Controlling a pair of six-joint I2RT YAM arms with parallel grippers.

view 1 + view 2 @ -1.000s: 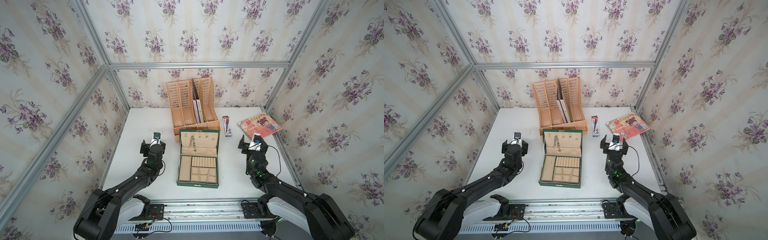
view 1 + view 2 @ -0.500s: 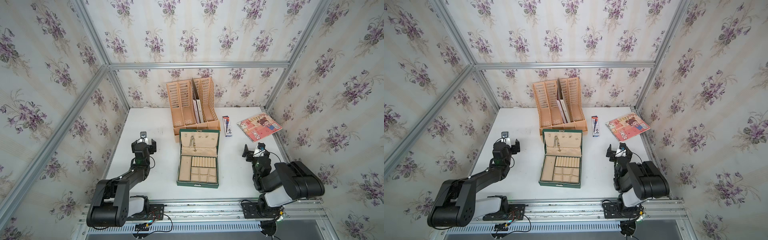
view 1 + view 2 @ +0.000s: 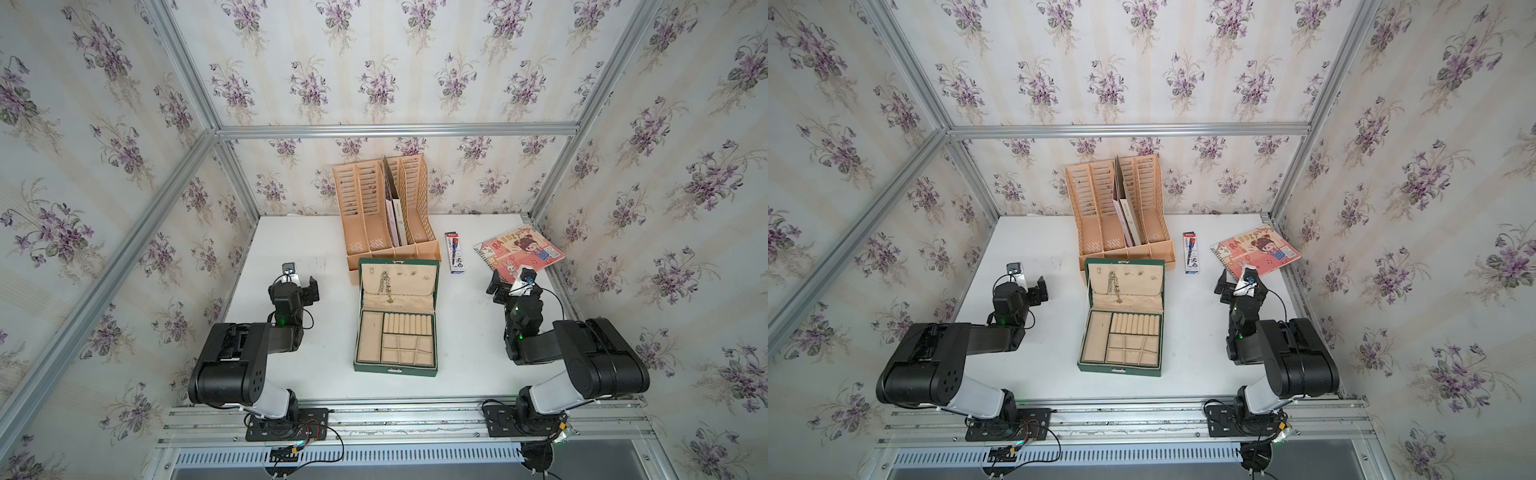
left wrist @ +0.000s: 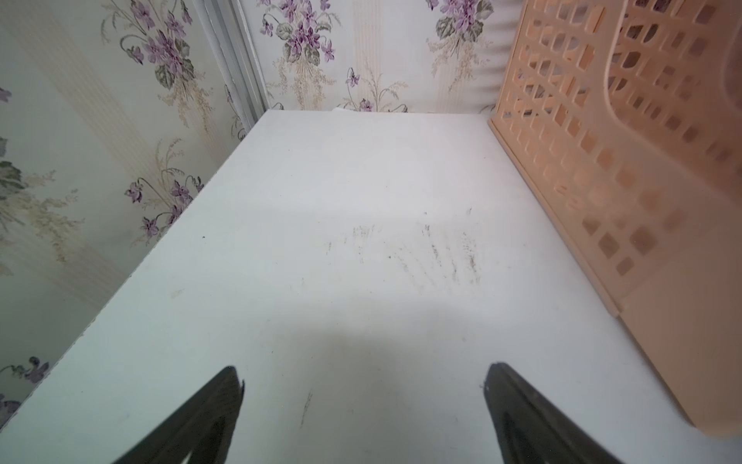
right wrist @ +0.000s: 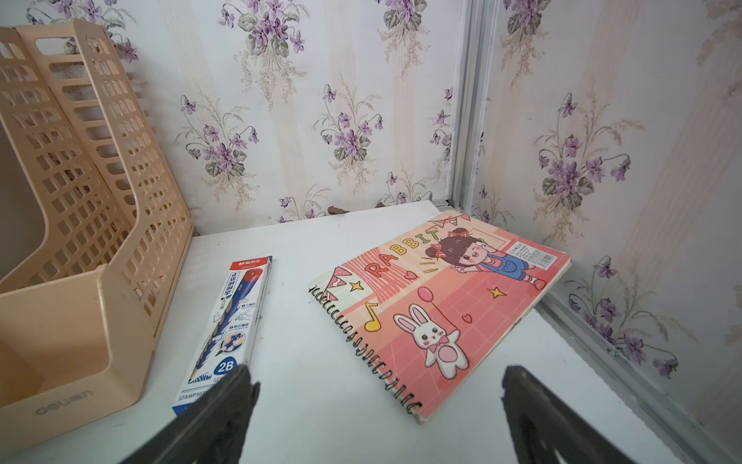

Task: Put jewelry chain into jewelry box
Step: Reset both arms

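My left gripper (image 4: 363, 377) gaping and empty, my right gripper (image 5: 377, 377) likewise, chain (image 3: 385, 282) lying on the lid lining of the open box (image 3: 395, 371)

jewelry box (image 3: 417, 370): dark green shell, matt; beige velvety cloth lining
jewelry chain (image 3: 385, 281): thin silvery metal links
file holder (image 3: 376, 203): peach plastic, smooth, slotted
table (image 4: 341, 180): white, matt, dark scuff streaks
notebook (image 5: 449, 305): glossy printed paper cover, black wire spiral
pencil box (image 5: 229, 321): printed card, slight sheen
frame rails (image 3: 395, 129): pale brushed metal
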